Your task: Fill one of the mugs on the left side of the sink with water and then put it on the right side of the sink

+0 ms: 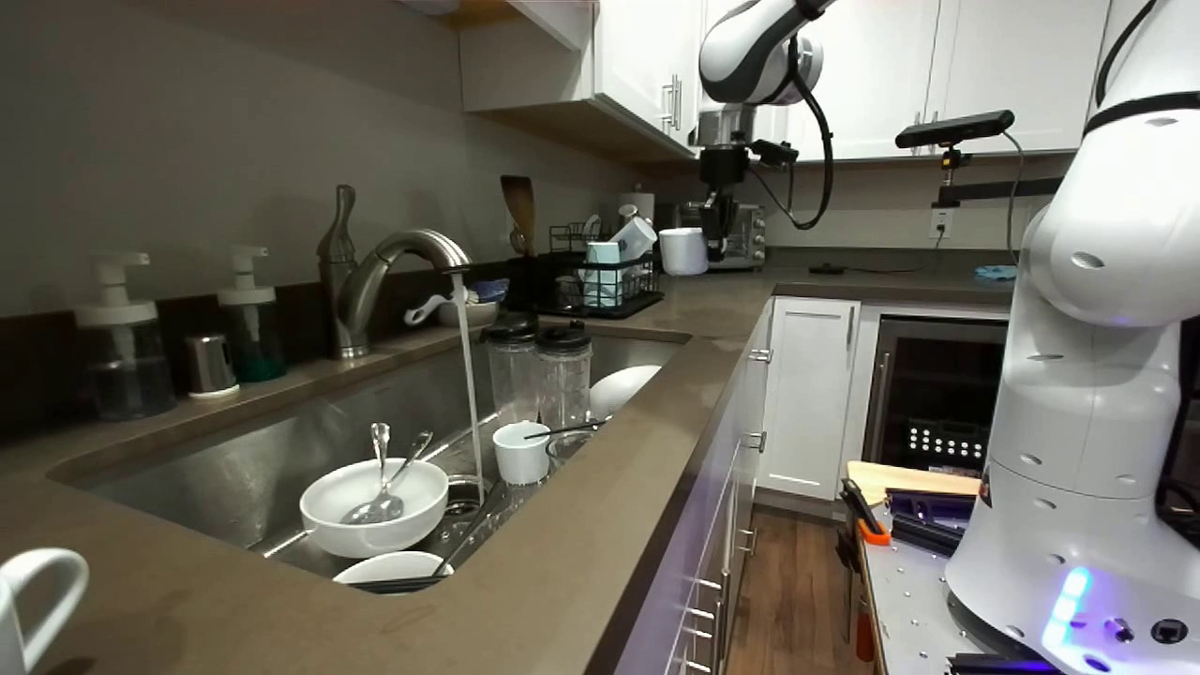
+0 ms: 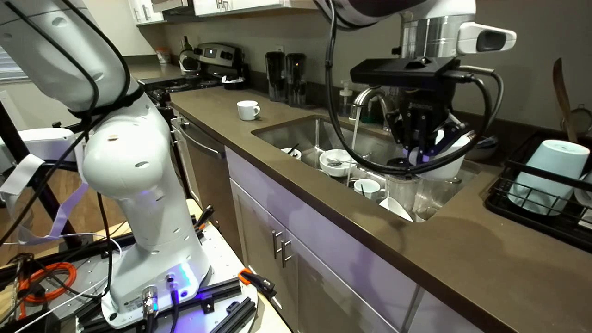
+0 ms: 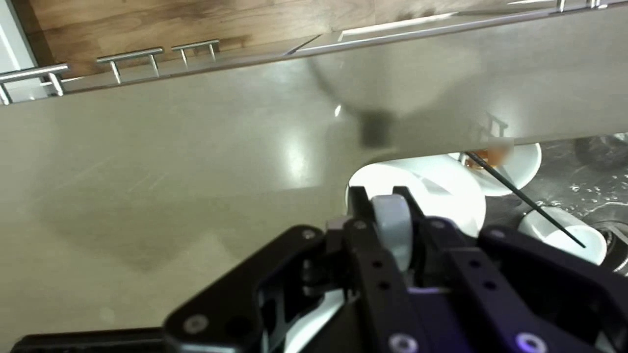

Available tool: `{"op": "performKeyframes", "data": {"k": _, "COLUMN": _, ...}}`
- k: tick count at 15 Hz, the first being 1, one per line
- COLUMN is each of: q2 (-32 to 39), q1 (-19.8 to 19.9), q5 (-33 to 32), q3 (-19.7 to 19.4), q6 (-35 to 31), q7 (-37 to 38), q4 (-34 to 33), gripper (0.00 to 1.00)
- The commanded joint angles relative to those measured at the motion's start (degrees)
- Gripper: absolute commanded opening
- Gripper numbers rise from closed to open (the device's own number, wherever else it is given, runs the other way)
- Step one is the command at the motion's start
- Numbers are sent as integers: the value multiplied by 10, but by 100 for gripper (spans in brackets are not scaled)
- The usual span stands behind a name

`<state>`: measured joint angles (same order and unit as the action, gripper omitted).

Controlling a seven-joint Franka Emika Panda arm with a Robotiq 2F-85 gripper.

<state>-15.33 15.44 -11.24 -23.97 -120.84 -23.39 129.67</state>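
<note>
A glossy white mug [image 1: 682,251] hangs in the air from my gripper [image 1: 720,234]. It also shows behind the fingers in an exterior view [image 2: 446,162]. In the wrist view the fingers [image 3: 382,196] are closed on the mug's handle [image 3: 395,228]. The mug looks roughly upright; its inside is hidden. It is high up, near the dish-rack end of the sink [image 1: 187,487]. The faucet [image 1: 361,291] is on, with a water stream [image 1: 469,375] running into the sink, apart from the mug. The second white mug [image 2: 247,111] stands on the counter at the sink's opposite end; its handle [image 1: 56,581] shows too.
The sink holds a white bowl with utensils [image 1: 375,506], a small white cup [image 1: 521,455], clear blender jars [image 1: 562,375] and a tilted white dish [image 1: 626,386]. A black dish rack [image 2: 522,199] stands on the counter beyond. Soap dispensers [image 1: 122,356] line the back.
</note>
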Motion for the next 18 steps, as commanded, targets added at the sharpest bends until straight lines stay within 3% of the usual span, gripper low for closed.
{"op": "performKeyframes", "data": {"k": 1, "q2": 60, "q1": 3, "q5": 36, "q3": -8, "q6": 18, "q7": -33, "q4": -64, "gripper": 5}}
{"op": "performKeyframes", "data": {"k": 8, "q2": 104, "q1": 29, "q5": 89, "q3": -21, "q6": 13, "q7": -60, "q4": -81, "gripper": 5}}
{"op": "performKeyframes", "data": {"k": 18, "q2": 137, "q1": 62, "q5": 106, "q3": -29, "q6": 15, "q7": -58, "q4": -95, "gripper": 5}}
